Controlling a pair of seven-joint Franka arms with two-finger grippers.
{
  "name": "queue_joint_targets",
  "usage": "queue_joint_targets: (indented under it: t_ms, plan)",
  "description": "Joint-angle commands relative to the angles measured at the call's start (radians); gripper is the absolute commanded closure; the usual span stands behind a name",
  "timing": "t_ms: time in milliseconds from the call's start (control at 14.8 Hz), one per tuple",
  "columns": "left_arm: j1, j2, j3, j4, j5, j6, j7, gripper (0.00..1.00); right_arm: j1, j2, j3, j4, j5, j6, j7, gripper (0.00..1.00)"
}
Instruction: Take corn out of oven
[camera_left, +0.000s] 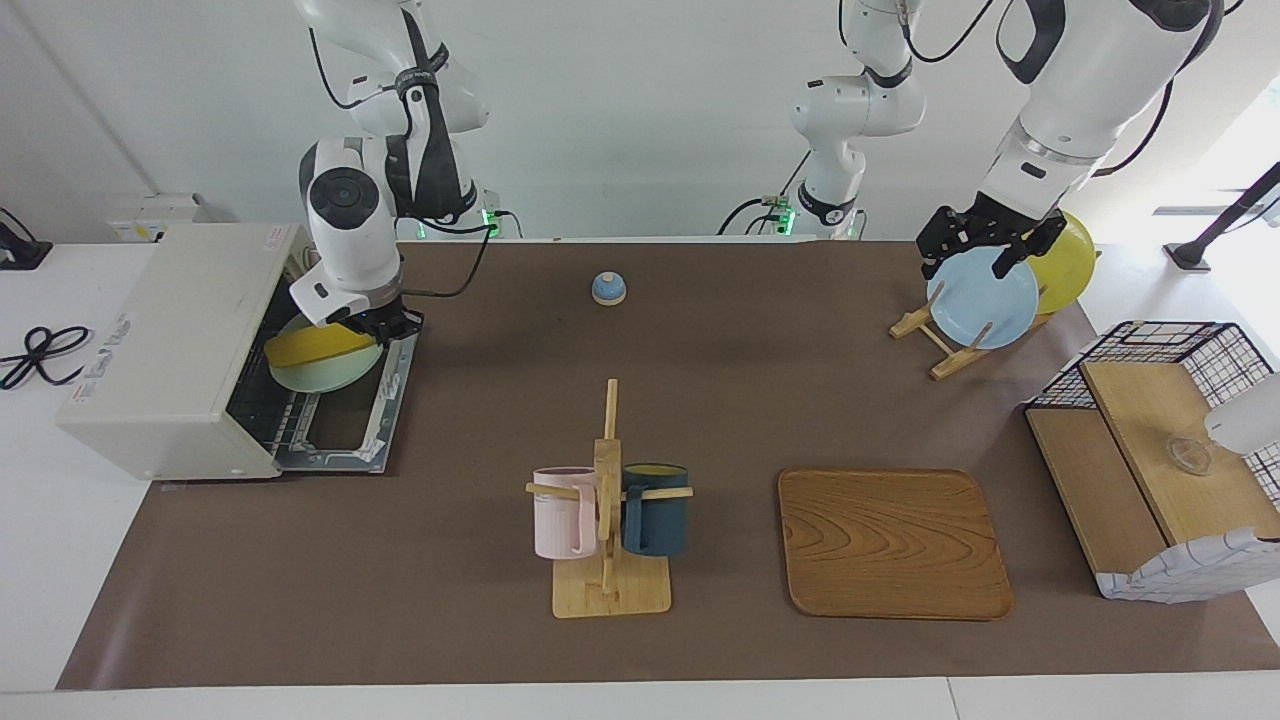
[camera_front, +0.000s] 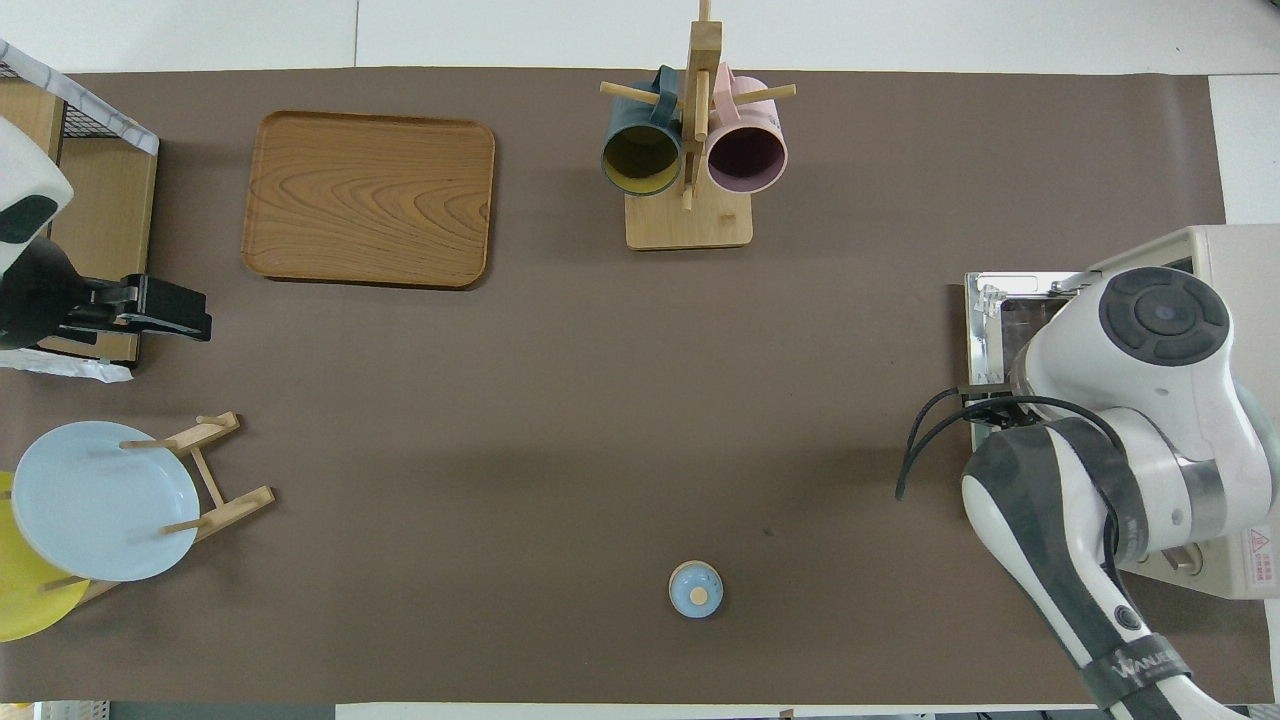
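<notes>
Along the whole counter (camera_left: 480, 620): brown mat over a white top, carrying everything below.
Oven (camera_left: 170, 350): boxy off-white toaster oven, its glass-windowed door (camera_left: 375, 400) dropped flat toward the counter's middle, wire rack showing in the mouth.
Wire basket (camera_left: 1170, 480): black wire, at the left arm's end, holding stepped wooden boards with a small clear glass piece on the upper one.
Wooden tray (camera_left: 893, 543): rounded rectangle, grained, bare, beside the basket.
Mug stand (camera_left: 608, 520): upright wooden post on a flat base; a pink mug (camera_left: 563, 512) and a dark blue mug (camera_left: 655, 508) hang from its pegs.
Plate rack (camera_left: 940, 335): wooden, holding a pale blue plate (camera_left: 982, 298) and a round yellow plate (camera_left: 1065, 260) on edge.
Green plate (camera_left: 325, 368): pale, round, tilted over the open door at the oven's mouth, carrying the corn.
Corn (camera_left: 315, 345): yellow cob lying across the green plate.
Right tool (camera_left: 385, 325): fingers closed, at the plate's rim over the door; its arm hides the plate from overhead.
Left tool (camera_left: 985, 240): fingers spread, holding nothing, over the plate rack.
Bell (camera_left: 608, 288): small blue dome, alone near the robots.
</notes>
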Motion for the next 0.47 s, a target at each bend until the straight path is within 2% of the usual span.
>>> queue_joint_targets:
  t_ms: [0, 269, 404]
  plan:
    - [0.015, -0.012, -0.01, -0.019, -0.005, 0.009, 0.002, 0.0, 0.086, 0.015, 0.003, 0.025, -0.014, -0.035, 0.07, 1.0]
    - [0.021, -0.012, -0.01, -0.019, -0.003, 0.014, 0.003, 0.0, 0.204, 0.016, 0.006, 0.047, -0.011, -0.068, 0.167, 1.0]
    - [0.021, -0.012, -0.01, -0.02, -0.002, 0.016, 0.003, 0.0, 0.279, 0.056, 0.006, 0.077, -0.005, -0.068, 0.199, 1.0]
